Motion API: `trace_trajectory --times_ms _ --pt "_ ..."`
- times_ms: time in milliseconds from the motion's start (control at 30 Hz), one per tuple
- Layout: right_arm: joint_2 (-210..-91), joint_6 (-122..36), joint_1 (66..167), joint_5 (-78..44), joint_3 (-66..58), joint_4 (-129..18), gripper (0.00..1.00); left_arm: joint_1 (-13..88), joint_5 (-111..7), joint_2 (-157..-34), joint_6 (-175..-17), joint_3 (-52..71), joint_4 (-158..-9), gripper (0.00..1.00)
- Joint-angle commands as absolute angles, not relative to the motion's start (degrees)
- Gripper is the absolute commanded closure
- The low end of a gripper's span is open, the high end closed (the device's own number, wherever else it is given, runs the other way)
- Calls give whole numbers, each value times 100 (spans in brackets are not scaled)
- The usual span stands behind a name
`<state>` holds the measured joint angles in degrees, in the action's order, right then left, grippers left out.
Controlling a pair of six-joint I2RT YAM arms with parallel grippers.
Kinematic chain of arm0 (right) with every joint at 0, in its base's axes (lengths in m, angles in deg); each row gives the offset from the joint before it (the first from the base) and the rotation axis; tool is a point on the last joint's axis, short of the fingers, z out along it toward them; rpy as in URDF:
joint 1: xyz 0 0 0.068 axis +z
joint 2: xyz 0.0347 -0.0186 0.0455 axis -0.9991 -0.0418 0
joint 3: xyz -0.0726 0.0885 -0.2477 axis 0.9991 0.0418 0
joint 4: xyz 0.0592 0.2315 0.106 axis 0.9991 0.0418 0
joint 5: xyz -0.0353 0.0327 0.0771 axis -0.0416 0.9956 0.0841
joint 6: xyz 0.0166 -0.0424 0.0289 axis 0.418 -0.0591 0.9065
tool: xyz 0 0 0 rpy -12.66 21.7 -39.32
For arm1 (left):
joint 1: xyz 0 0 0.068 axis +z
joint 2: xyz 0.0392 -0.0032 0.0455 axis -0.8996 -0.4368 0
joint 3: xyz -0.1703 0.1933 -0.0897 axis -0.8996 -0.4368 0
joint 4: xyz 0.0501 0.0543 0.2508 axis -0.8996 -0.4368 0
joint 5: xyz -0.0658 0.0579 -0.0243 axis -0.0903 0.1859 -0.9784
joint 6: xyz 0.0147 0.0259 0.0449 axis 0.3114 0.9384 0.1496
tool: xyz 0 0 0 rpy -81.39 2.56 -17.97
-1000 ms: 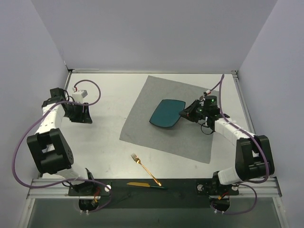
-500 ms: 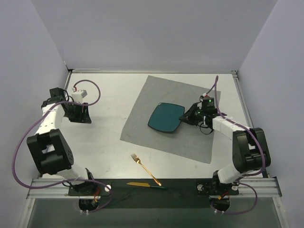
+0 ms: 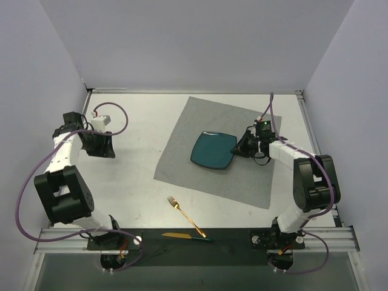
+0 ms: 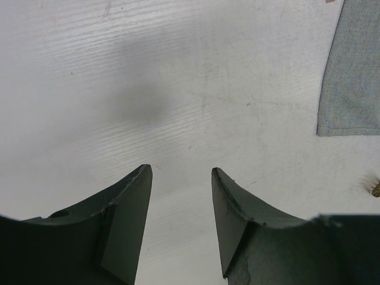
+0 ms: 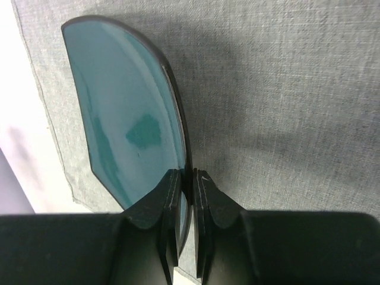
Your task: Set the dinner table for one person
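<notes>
Gripping the right rim of a teal plate [image 3: 212, 151], the right claw [image 3: 238, 145] has its two fingers [image 5: 171, 196] pinched narrow, one on each face of the rim. The plate sits over the middle of a grey cloth mat [image 3: 242, 182], which lies turned at an angle on the right half of the desk [image 3: 136, 121]. From the wrist camera the plate [image 5: 124, 119] is seen at a slant, with the mat [image 5: 285, 89] behind it; whether it rests flat on the cloth or is raised cannot be told.

The white desk spans the whole floor of the scene between the grey walls, with a black strip [image 3: 236, 237] along its near side.

The left claw [image 3: 102, 145] is over the far left part of the desk, well apart from the mat. Its fingers [image 4: 127, 202] stand partly apart with nothing between them, above bare desk [image 4: 178, 71], and a corner of the mat [image 4: 350, 77] shows at the right of that view.

A gold fork [image 3: 187, 217] lies on the desk near the mat's near edge, tines to the far left. A gold knife [image 3: 182, 235] lies on the black strip, just beside the fork's handle.
</notes>
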<state>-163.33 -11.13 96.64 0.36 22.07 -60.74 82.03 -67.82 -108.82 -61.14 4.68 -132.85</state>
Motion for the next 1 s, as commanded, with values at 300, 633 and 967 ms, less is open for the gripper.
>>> trace_trajectory --times_ms 300,633,967 --pt "-16782 -1636 9587 -1099 1637 -5489 75 8185 -6736 -10644 -5969 490 -13297 44" --pt "-16151 -1566 9604 -1047 1891 -5498 72 8080 -6885 -10679 -5943 446 -13376 45" --pt "-14971 -452 9613 -503 3253 -5848 59 5885 -6220 -10855 -5802 1016 -13377 44"
